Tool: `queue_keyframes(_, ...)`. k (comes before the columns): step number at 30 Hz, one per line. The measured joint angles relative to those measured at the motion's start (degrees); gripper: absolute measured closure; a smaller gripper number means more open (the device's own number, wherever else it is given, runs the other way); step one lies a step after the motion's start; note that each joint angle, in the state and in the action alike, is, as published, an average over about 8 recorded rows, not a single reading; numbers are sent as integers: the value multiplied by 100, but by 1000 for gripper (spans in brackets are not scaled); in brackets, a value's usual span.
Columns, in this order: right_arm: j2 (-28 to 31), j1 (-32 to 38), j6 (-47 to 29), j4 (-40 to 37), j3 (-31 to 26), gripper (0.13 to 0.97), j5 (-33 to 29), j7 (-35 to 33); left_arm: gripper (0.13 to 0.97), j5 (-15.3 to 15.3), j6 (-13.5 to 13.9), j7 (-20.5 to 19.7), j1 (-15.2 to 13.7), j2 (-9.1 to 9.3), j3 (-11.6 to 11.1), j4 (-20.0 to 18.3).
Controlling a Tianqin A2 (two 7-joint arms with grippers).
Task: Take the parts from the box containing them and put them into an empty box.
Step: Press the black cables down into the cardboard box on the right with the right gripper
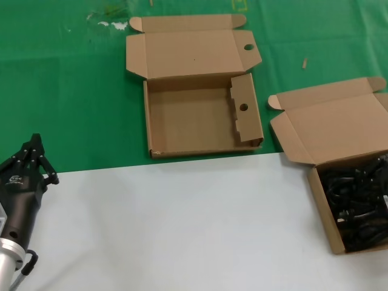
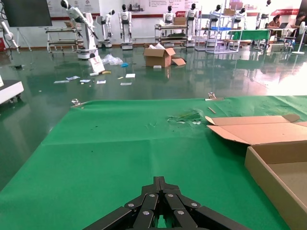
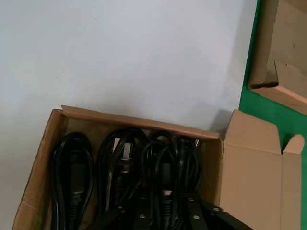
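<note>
Right gripper (image 3: 165, 218), opening not discernible, is down among black coiled power cables (image 3: 120, 165) in the plain-lidded brown cardboard box (image 3: 41, 167) at the head view's right edge: close on one coil; left gripper (image 1: 31, 159) closed, empty.

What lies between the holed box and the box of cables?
Nothing: in the head view, only bare green mat and white tabletop separate the holed box from the box of cables.

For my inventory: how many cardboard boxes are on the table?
2: the empty box at the middle back, and the full box of cables on the right edge.
</note>
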Motion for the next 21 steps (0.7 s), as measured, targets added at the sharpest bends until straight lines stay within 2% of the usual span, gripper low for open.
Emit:
queue_keyframes(9, 98, 14, -89, 177, 103, 909, 49, 153, 957, 0, 0, 0, 0, 0, 0, 0)
queue_keyframes(21, 361, 403, -668, 998, 305, 955, 43, 853, 957, 0, 0, 0, 0, 0, 0, 0)
